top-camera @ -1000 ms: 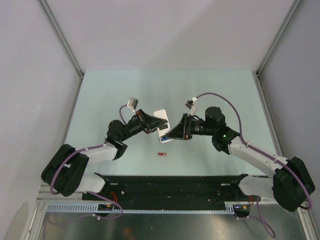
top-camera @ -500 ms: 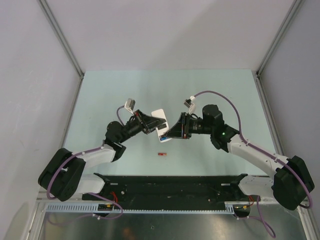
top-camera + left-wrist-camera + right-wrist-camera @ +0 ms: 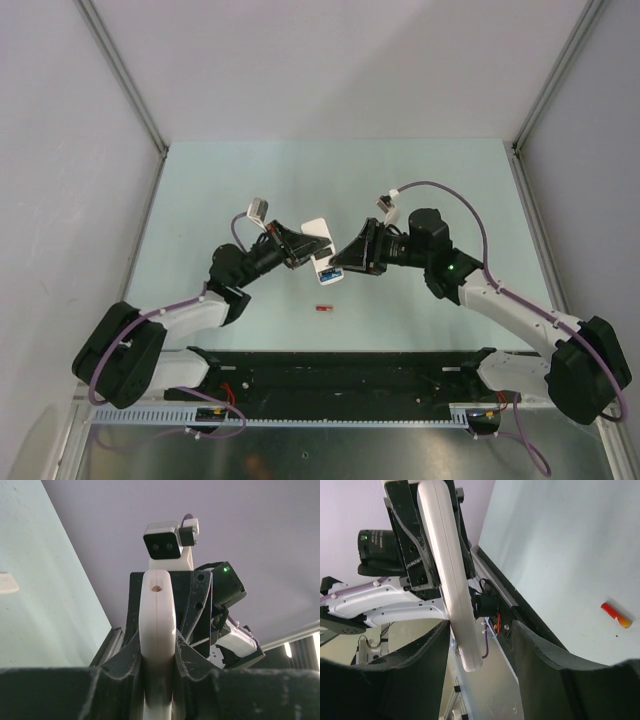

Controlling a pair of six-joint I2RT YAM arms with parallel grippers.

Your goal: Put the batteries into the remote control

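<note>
White remote control [image 3: 157, 610] clenched in left gripper [image 3: 158, 652], right gripper [image 3: 479, 645] released astride it, red battery [image 3: 616, 615] on table [image 3: 560, 550].

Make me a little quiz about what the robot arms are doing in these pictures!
1. Which arm's jaws are clamped on the remote control? A) left B) right C) neither
2. What colour is the battery lying by itself on the table?
3. True or false: the remote control lies flat on the table.

Key: 1. A, the left arm's jaws. 2. Red. 3. False, it is held up off the table.
</note>
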